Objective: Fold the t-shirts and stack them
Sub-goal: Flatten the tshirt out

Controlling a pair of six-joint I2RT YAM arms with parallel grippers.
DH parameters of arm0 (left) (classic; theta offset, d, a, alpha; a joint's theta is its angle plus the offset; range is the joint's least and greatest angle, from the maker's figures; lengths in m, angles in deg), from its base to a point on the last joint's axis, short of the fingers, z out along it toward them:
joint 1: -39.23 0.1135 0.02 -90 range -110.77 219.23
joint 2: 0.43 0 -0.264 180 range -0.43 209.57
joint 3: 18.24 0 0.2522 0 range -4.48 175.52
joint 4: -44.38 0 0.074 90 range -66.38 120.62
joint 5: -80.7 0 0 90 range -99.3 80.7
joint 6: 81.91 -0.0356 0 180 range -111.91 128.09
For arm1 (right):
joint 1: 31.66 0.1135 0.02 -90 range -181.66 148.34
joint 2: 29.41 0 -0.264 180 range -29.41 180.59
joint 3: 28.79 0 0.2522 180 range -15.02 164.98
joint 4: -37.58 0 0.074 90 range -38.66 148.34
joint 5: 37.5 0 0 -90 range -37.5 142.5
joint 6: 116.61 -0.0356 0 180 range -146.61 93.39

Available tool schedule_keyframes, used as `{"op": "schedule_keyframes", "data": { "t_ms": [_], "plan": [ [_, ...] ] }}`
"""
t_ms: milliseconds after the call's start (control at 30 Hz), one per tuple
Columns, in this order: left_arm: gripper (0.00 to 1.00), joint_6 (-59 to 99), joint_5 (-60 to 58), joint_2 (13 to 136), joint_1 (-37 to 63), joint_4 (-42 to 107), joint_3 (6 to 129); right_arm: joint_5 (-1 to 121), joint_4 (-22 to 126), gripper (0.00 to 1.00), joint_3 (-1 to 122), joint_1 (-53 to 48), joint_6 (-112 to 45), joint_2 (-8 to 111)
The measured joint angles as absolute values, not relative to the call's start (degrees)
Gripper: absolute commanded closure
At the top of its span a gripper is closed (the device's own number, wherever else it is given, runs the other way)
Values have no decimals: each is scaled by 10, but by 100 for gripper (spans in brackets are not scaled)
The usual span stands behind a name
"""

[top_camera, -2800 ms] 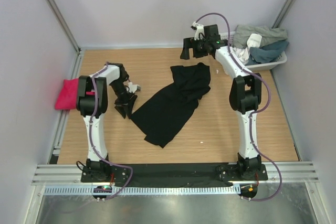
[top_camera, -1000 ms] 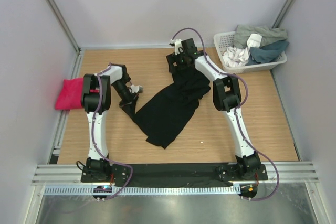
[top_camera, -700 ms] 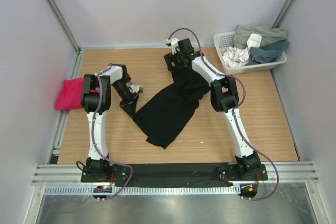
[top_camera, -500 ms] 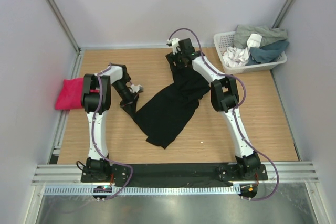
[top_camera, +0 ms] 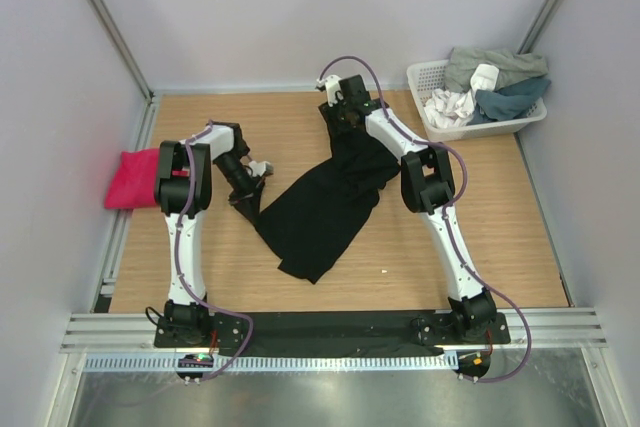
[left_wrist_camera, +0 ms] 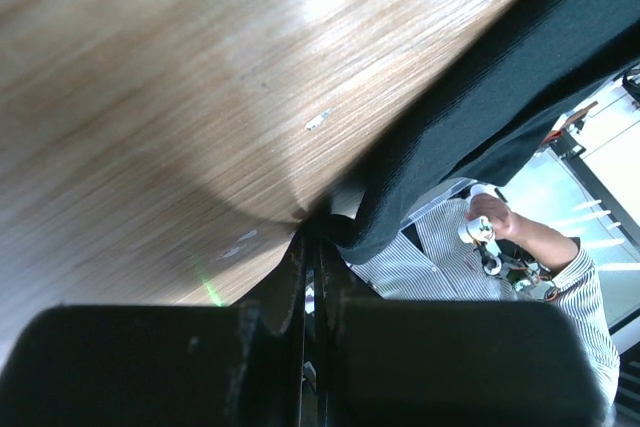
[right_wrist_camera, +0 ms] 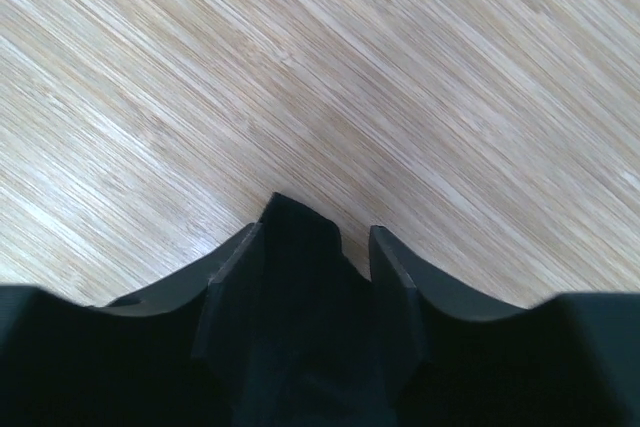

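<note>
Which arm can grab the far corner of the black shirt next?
Right. The right gripper straddles the far corner of the black shirt. The left gripper is shut on its left edge.

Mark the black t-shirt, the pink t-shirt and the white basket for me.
black t-shirt [top_camera: 318, 209]: top external view, middle of its spread cloth.
pink t-shirt [top_camera: 127, 179]: top external view, centre of the bundle.
white basket [top_camera: 421, 77]: top external view, left rim.
</note>
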State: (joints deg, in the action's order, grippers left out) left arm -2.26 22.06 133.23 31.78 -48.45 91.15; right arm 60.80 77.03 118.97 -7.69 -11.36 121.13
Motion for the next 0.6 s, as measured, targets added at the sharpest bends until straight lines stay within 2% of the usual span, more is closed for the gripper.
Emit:
{"op": "schedule_keyframes", "data": {
  "t_ms": [67,200,300,500,600],
  "plan": [
    [99,-22,221,1332,318,-484,912,611,767,57,1190,-77,-113,1213],
    [99,-20,223,1332,318,-483,912,614,761,74,1190,-77,-112,1215],
    [99,-17,223,1333,317,-482,912,614,757,80,1199,-77,-108,1221],
    [100,-21,215,1335,315,-486,930,591,758,85,1218,-82,-83,1226],
    [100,-36,183,1340,314,-488,1008,573,758,85,1220,-96,-69,1212]
  ]
}}
